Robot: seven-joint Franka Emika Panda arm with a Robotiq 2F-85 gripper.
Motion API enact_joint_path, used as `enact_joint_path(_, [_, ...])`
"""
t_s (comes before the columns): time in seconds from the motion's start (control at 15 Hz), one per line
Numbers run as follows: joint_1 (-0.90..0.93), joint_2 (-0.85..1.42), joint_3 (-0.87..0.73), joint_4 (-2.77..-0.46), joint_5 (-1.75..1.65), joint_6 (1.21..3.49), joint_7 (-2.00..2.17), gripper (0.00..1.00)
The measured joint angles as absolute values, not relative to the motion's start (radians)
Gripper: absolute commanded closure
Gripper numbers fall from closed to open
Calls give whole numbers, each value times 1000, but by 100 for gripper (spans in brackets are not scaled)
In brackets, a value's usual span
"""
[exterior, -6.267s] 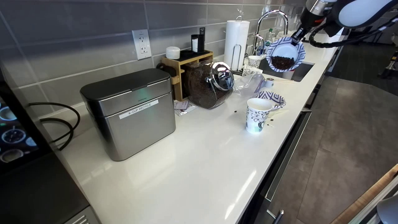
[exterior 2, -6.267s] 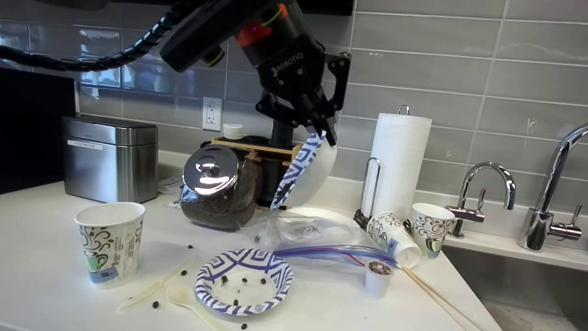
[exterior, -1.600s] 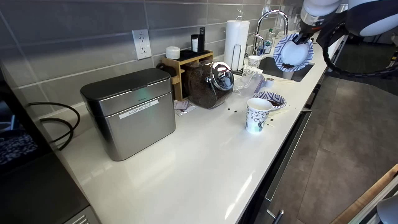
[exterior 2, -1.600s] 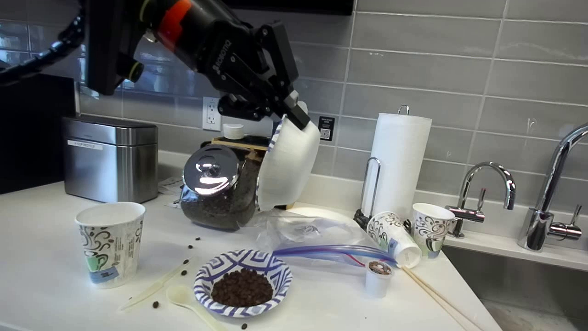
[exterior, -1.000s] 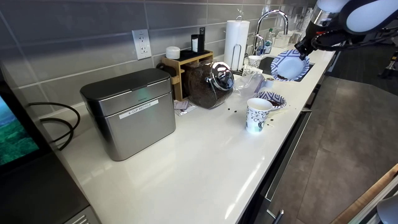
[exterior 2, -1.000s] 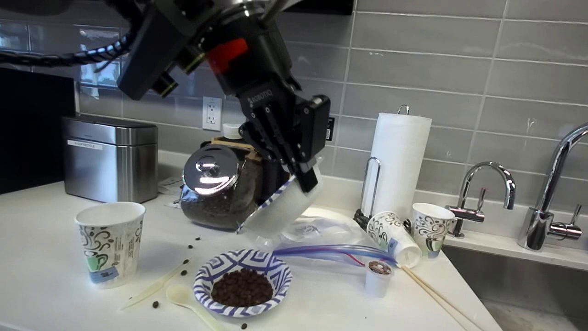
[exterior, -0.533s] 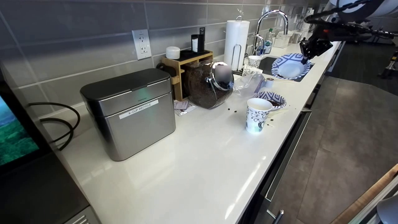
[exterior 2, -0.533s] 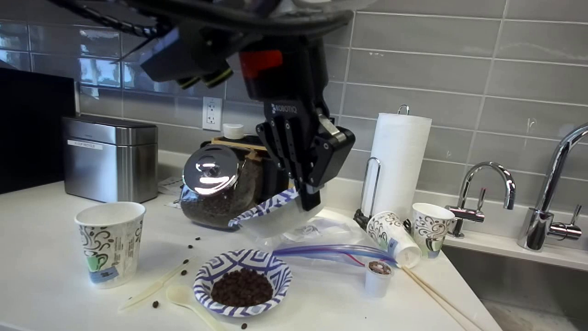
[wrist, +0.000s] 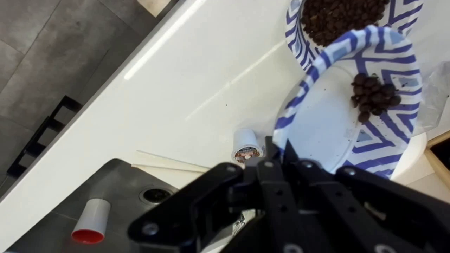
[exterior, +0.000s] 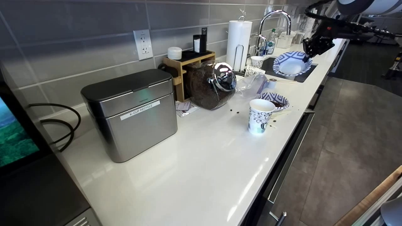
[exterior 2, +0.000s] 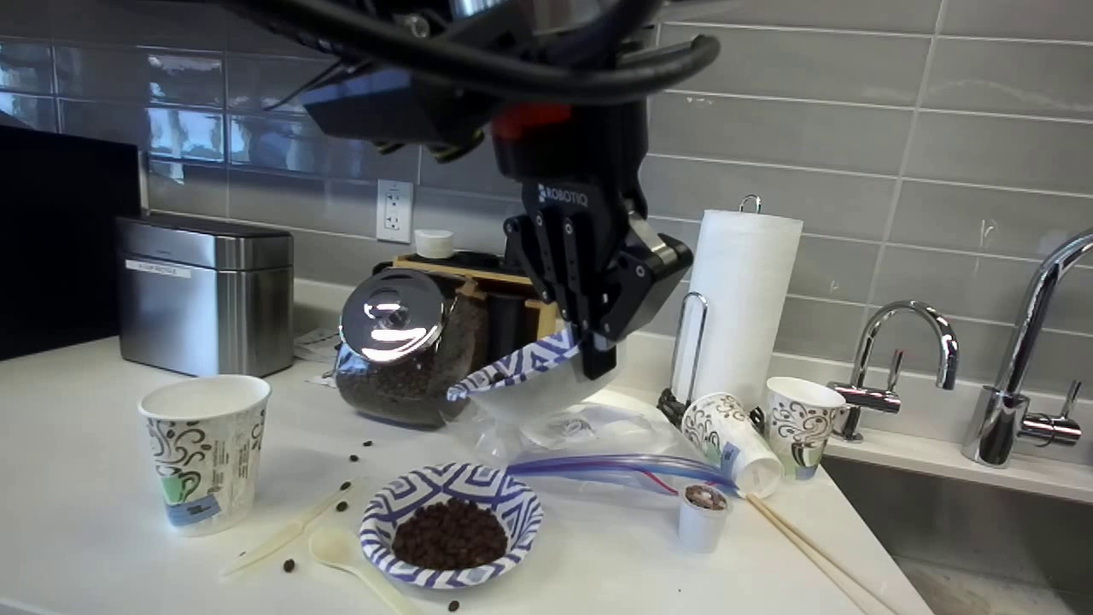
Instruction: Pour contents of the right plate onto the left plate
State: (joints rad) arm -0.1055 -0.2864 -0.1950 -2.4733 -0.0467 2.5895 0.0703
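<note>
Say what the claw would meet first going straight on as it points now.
Probably the white countertop near the coffee pod: the claw points down in both exterior views. The right plate pinched in it could brush the plastic bag sooner; depth is unclear.

In an exterior view, a steel bin [exterior 2: 209, 295] stands at 9 o'clock, an upright paper cup [exterior 2: 205, 461] at 8, a coffee pod [exterior 2: 702, 519] at 5, a tipped cup [exterior 2: 733, 442] at 4, a paper-towel roll [exterior 2: 741, 299] at 3. In the wrist view, a red-mouthed cup [wrist: 94, 214] is in the sink [wrist: 117, 182] at 8 o'clock.
</note>
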Motion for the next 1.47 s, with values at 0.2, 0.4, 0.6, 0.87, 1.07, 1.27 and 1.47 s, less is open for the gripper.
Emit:
enact_joint_path(0.2, [-161,-296,-111,-2465,-208,2660,109,99])
enact_joint_path(0.4, [-219,-331,-12,-2464,-401,2696,175,99])
enact_joint_path(0.6, [-273,-368,72,-2465,-587,2717,233,99])
enact_joint_path(0.87, [-329,-421,167,-2474,-828,2718,299,99])
enact_joint_path(1.07, [-350,-457,218,-2492,-956,2718,334,99])
enact_joint_path(1.27, [-368,-487,263,-2510,-1044,2713,379,99])
enact_joint_path(1.47, [-388,-519,318,-2529,-1129,2671,432,99])
